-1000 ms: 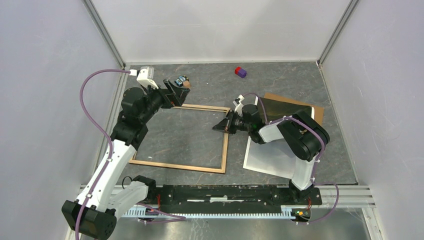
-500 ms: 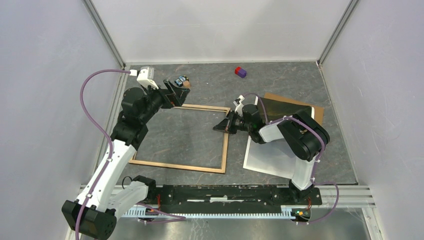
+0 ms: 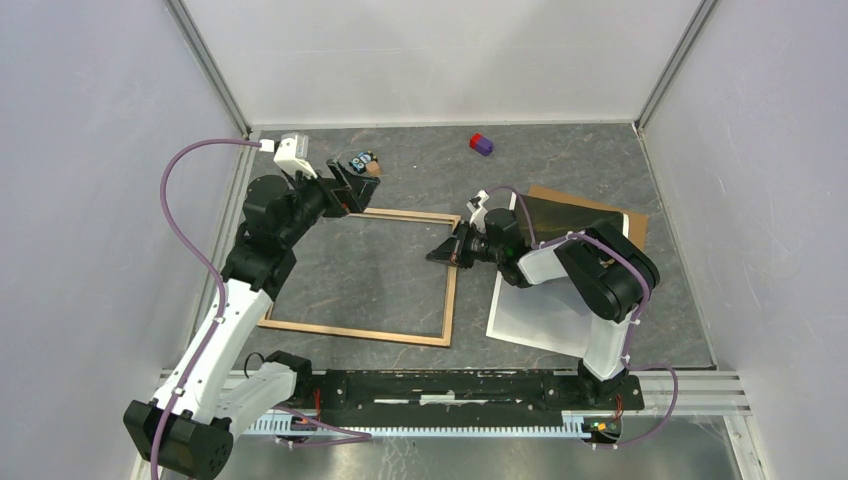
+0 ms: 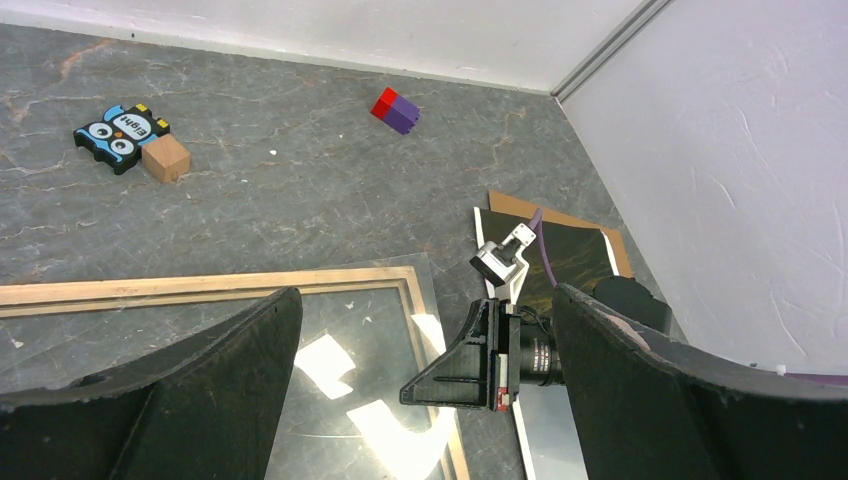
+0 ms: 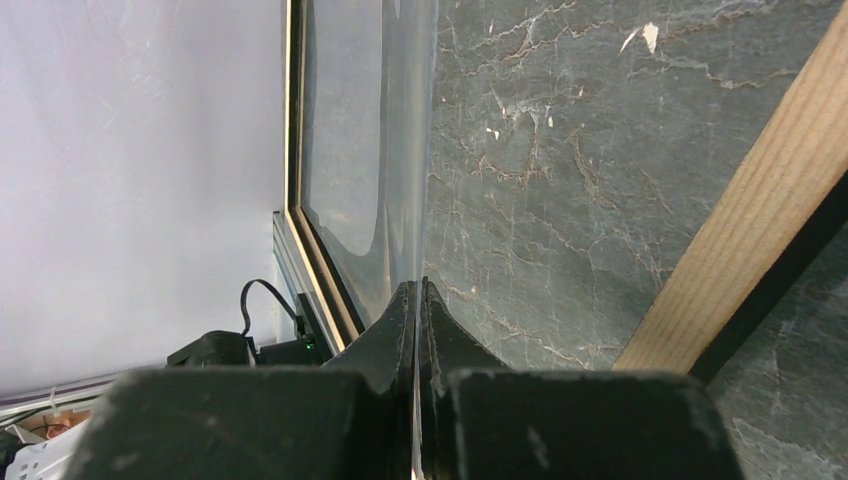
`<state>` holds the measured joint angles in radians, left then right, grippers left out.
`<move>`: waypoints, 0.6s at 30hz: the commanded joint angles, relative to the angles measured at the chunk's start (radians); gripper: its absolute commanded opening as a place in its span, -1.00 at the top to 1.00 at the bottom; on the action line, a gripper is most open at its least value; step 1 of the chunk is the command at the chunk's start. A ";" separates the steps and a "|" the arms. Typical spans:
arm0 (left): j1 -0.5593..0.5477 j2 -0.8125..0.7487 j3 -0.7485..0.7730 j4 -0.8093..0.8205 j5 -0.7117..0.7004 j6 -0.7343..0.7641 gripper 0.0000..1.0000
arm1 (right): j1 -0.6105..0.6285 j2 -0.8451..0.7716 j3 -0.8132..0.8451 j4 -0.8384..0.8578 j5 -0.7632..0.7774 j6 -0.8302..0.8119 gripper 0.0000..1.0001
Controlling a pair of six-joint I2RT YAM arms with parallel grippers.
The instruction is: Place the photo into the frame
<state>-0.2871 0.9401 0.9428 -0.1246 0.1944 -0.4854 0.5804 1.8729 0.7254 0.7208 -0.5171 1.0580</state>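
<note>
- One photo (image 3: 575, 212) lies flat on the table (image 3: 420, 165), to the right of the frame and outside it. The right arm is over it. Its far part is dark and its near part looks white.
- One frame (image 3: 355, 333) lies flat at mid-table, light wood side up, with the grey table showing through its opening.
- One clear pane (image 4: 340, 330) sits over the frame's opening, and its far right corner overlaps the far rail. Nothing else is in the frame.
- The right gripper (image 3: 447, 250) is at the frame's right rail, its jaws pressed together on the thin edge of the clear pane.
- The left gripper (image 4: 425, 295) hangs over the frame's far left corner with its jaws spread wide and nothing between them.
- One brown board (image 3: 636, 225) shows from under the photo at the far right.
- Three small things lie beyond the frame: one red and purple block (image 3: 481, 144), one owl piece (image 4: 120, 135), and one wooden cube (image 4: 166, 158) touching the owl piece.
</note>
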 commanded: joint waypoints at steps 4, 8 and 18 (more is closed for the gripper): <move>0.008 0.002 0.001 0.039 0.021 -0.019 -1.00 | -0.003 0.016 0.011 0.030 -0.036 0.014 1.00; 0.009 0.000 0.001 0.040 0.021 -0.021 -1.00 | -0.004 0.036 0.022 0.021 -0.072 0.003 1.00; 0.008 0.004 -0.001 0.041 0.022 -0.024 -1.00 | -0.005 0.023 0.000 0.054 -0.075 -0.044 0.30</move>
<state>-0.2871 0.9405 0.9424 -0.1246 0.1944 -0.4858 0.5766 1.9022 0.7250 0.7273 -0.5671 1.0451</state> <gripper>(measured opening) 0.996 0.281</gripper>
